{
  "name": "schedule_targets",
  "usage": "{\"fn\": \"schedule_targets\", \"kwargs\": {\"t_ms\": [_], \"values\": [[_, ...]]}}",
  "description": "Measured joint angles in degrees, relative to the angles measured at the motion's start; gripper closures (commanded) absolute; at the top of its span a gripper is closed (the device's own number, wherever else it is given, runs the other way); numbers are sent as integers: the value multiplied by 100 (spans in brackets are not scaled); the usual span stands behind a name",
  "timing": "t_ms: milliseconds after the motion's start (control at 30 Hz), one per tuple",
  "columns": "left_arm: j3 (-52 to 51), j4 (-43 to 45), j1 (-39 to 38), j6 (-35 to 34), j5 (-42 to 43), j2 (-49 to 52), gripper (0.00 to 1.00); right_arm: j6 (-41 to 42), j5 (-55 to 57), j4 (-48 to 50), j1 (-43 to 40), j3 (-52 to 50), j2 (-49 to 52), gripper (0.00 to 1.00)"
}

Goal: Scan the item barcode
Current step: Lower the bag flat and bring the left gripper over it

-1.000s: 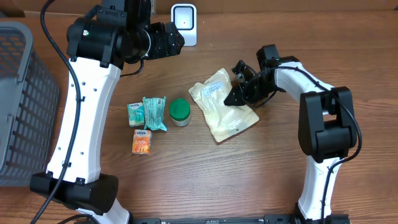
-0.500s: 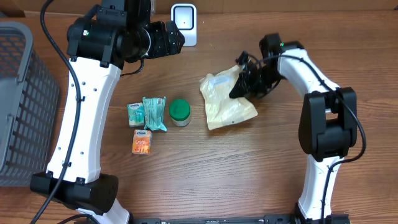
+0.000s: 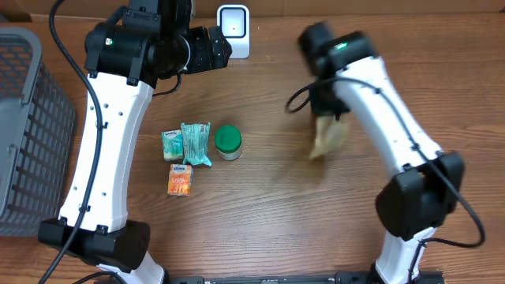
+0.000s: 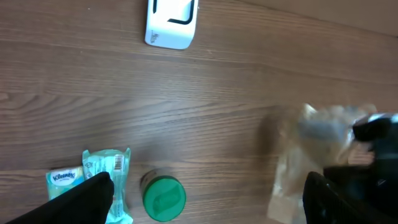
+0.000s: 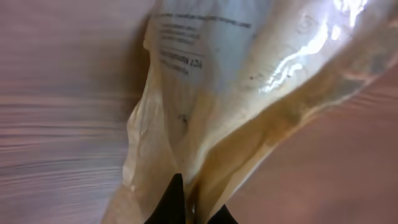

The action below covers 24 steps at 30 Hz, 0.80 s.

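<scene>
The item is a clear yellowish plastic pouch (image 3: 326, 138) with a printed label, hanging blurred below my right arm, off the table. My right gripper (image 5: 196, 208) is shut on the pouch's (image 5: 249, 81) top edge, the film pinched between its dark fingertips. No barcode can be read on the printed side. The white scanner (image 3: 233, 30) stands at the table's back edge. Just left of it my left gripper (image 3: 223, 46) hovers open with nothing held. In the left wrist view its jaws (image 4: 208, 183) stand wide, with the scanner (image 4: 170, 23) ahead and the pouch (image 4: 311, 162) at the right.
A green-lidded jar (image 3: 228, 142), a teal packet (image 3: 196, 143), a small tissue pack (image 3: 173, 145) and an orange pack (image 3: 180, 180) lie left of centre. A grey basket (image 3: 24, 134) fills the far left edge.
My right gripper closed on the pouch and lifted it off the table, so it now hangs folded under the arm. The left arm has not moved.
</scene>
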Motion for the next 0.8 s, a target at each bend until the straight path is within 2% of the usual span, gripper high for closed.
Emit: {"fn": "schedule_targets", "kwargs": {"t_ms": [233, 400, 467, 567, 667, 800], "values": [[0, -2, 2, -2, -232, 0, 12, 649, 1585, -46, 358, -874, 664, 96], [0, -2, 44, -4, -293, 0, 12, 966, 1961, 195, 385, -1043, 848, 96], [0, 0, 85, -20, -297, 0, 12, 944, 1838, 387, 439, -1040, 839, 92], [0, 0, 155, -44, -315, 0, 12, 761, 1217, 743, 608, -1040, 839, 76], [0, -2, 199, -59, -334, 0, 12, 461, 479, 898, 791, -1040, 839, 71], [0, 0, 214, -59, -337, 0, 12, 188, -417, 876, 977, -1016, 839, 70]]}}
